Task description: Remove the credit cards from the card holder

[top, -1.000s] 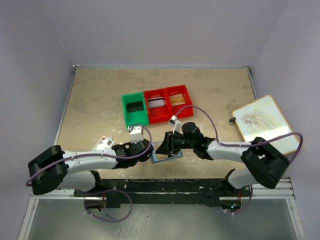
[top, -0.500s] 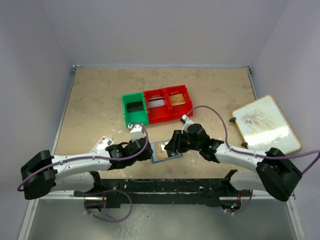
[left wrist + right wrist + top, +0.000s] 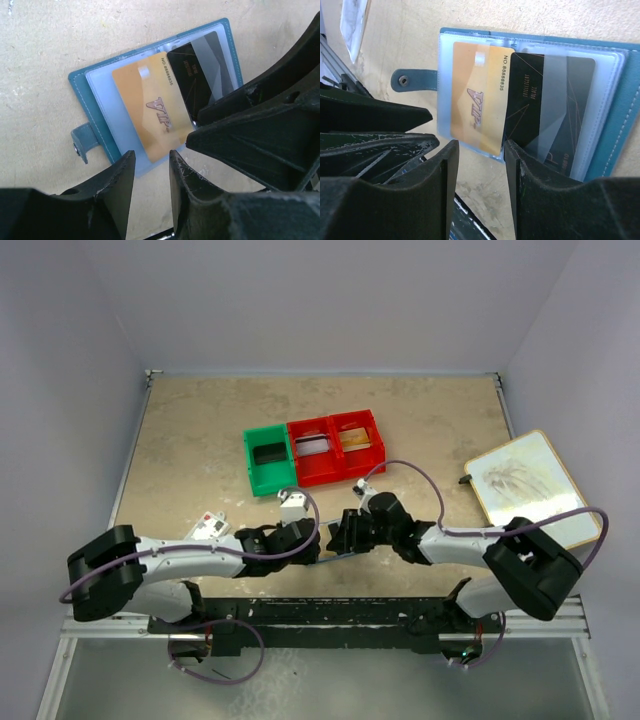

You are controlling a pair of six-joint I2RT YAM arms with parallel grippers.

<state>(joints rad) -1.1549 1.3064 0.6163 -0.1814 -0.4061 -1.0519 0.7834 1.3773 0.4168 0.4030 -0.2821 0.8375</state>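
The step in hand looks like lining up for the first pull, since neither card has left its sleeve. The card holder (image 3: 95, 100) lies open on the worktop (image 3: 40, 30), at the lower centre of the overhead view, between the arms. A gold VIP card (image 3: 150, 107) sits beside a black card (image 3: 200, 70) under clear plastic. The left end effector (image 3: 150, 165) and right end effector (image 3: 480, 155) hover at its edge, fingers spread, pinching nothing. Next, one likely pins the holder while the other nips a card's edge.

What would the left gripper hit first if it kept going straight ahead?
Most likely the left gripper meets the clear sleeve over the gold card in the open card holder; its height above is unclear.
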